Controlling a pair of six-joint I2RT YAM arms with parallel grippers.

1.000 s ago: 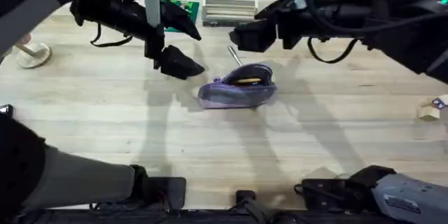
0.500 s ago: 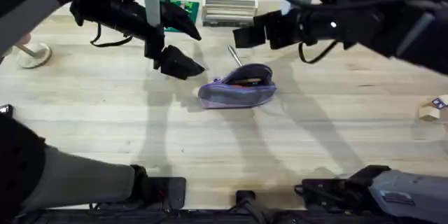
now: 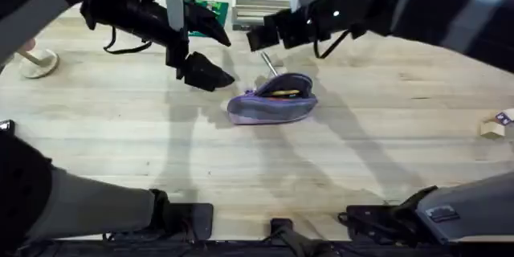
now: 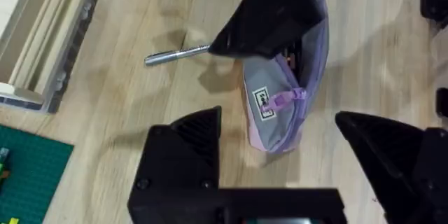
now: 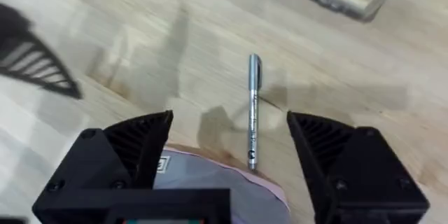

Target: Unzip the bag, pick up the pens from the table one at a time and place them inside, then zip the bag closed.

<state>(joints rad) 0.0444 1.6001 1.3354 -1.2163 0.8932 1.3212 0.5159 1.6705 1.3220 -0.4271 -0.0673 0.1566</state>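
Moving leftward since earlier, the right arm's fingers (image 5: 227,150) hang spread open over the silver pen (image 5: 253,108), lying on the counter (image 3: 385,136) beside the open bag (image 3: 271,103). Closing off-centre could roll it away. The left fingers (image 4: 297,164) gape too.

A: Where is the bag (image 3: 271,102) on the table (image 3: 385,152)?
B: Near the middle, lengthwise parallel to the front edge.
A: Pens?
B: One pen (image 3: 268,63) lies on the tabletop just behind the bag, toward the rear edge; another pen (image 3: 282,92) inside the open bag.
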